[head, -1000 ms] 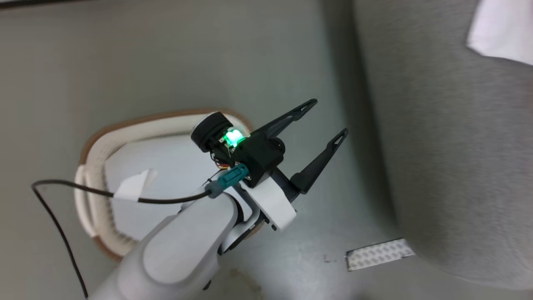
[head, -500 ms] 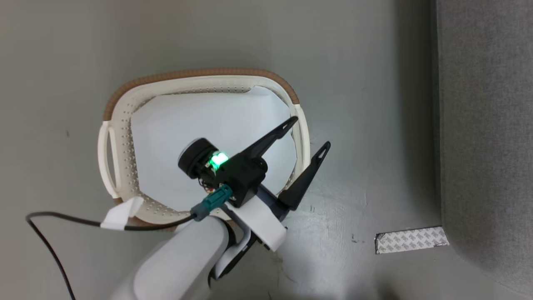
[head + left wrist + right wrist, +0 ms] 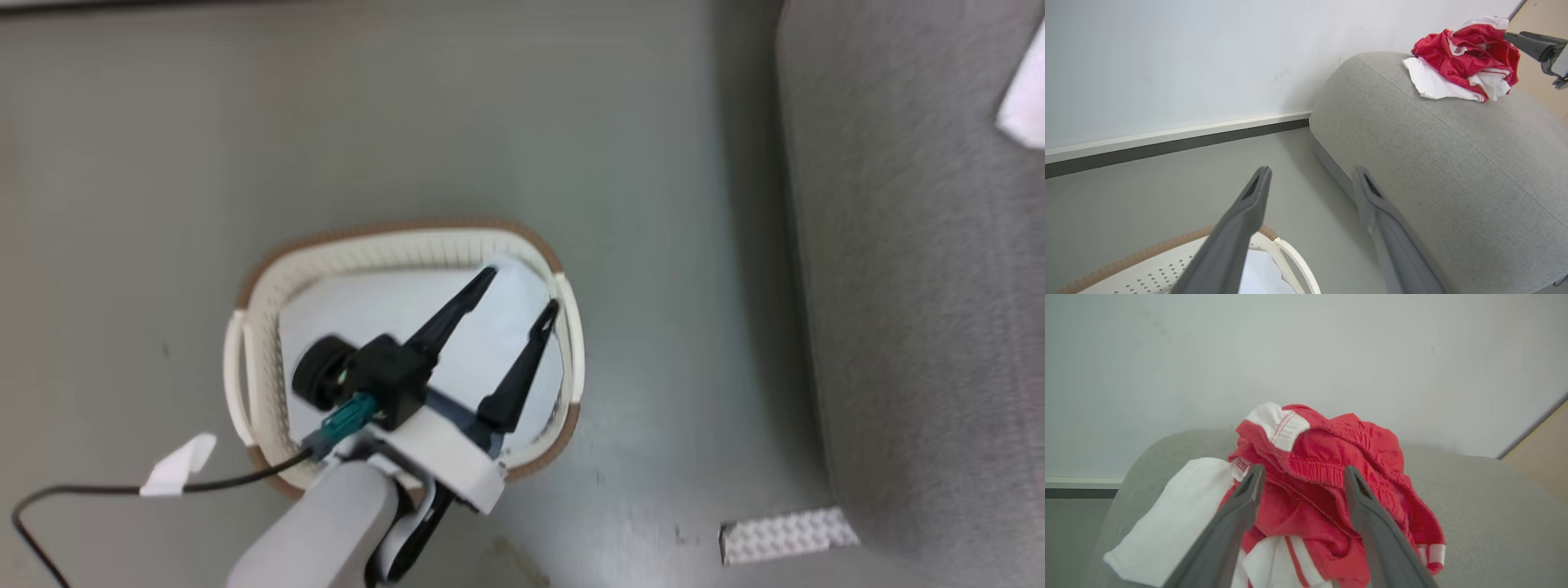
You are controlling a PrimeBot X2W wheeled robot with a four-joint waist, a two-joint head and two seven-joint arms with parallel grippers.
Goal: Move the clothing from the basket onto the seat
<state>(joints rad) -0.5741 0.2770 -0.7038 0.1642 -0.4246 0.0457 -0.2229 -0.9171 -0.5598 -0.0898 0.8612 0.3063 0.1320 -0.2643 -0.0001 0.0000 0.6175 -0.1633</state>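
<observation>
One basket [image 3: 392,233], one seat [image 3: 914,327], left gripper [image 3: 522,288] plus right gripper [image 3: 1304,470] makes two, one clothing [image 3: 1331,477] heap, maybe two pieces tbh.

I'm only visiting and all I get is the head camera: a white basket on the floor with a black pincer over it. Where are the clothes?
Observer: The left wrist camera shows the clothing, a crumpled red and white heap lying on top of the seat.
Visitor: Is anything holding it?
Observer: The right pincer is open, with both fingers in front of the heap in its own camera. I cannot tell whether they touch it.
Visitor: What's behind the seat?
Observer: A plain white wall with a dark skirting strip along its foot.
</observation>
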